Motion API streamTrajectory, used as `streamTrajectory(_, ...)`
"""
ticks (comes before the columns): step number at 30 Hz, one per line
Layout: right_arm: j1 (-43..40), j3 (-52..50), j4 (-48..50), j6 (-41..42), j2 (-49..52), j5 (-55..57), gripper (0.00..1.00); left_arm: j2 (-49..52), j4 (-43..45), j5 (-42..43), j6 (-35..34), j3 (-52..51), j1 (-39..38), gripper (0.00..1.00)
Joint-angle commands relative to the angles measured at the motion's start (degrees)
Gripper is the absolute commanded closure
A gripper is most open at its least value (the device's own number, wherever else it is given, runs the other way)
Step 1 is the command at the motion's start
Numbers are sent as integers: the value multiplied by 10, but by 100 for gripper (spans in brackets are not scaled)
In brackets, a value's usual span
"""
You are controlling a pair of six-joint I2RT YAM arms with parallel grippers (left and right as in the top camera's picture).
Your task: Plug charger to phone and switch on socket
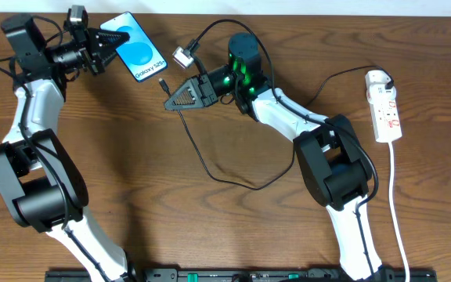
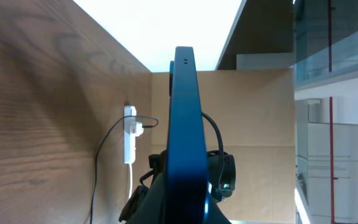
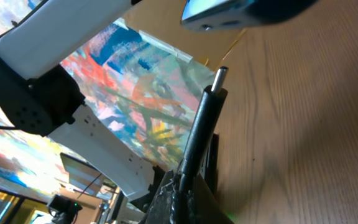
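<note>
My left gripper (image 1: 104, 43) is shut on the phone (image 1: 135, 46), whose blue screen faces up at the far left; in the left wrist view the phone (image 2: 185, 124) shows edge-on between the fingers. My right gripper (image 1: 169, 97) is shut on the charger's black cable just behind its plug tip (image 1: 162, 81). In the right wrist view the plug tip (image 3: 219, 76) points at the phone's bottom edge (image 3: 229, 15), a short gap apart. The black cable (image 1: 210, 168) loops across the table to the white adapter (image 1: 379, 77) plugged into the socket (image 1: 387, 110) at the far right.
The small silver piece by the right gripper is the right arm's own wrist camera. The socket's white cord (image 1: 396, 204) runs down toward the front edge. Both arm bases stand at the table's front.
</note>
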Motion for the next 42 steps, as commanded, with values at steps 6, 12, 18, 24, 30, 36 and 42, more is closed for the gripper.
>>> streamTrajectory(6,-2,8,-45,-42,-21,8,99,-4,7,9,-6,6,-1,93)
streamTrajectory(12,-13,7,-290,-215,-21,44,99,-4,7,2,-6,6,12,93)
streamTrajectory(18,-18,7,-539,-387,-21,217,99,-4,7,1,-6,6,13,92)
streamTrajectory(24,-18,7,-671,-489,-21,386,99,-4,7,1,-6,6,13,93)
streamTrajectory(30,-14,14,-751,-594,-21,554,99,-4,7,2,-6,6,13,93)
streamTrajectory(36,-2,21,-773,-618,-21,584,90,-4,7,2,-6,6,13,93)
streamTrajectory(42,-4,59,-819,-627,-21,607,68,-4,7,2,-5,6,13,93)
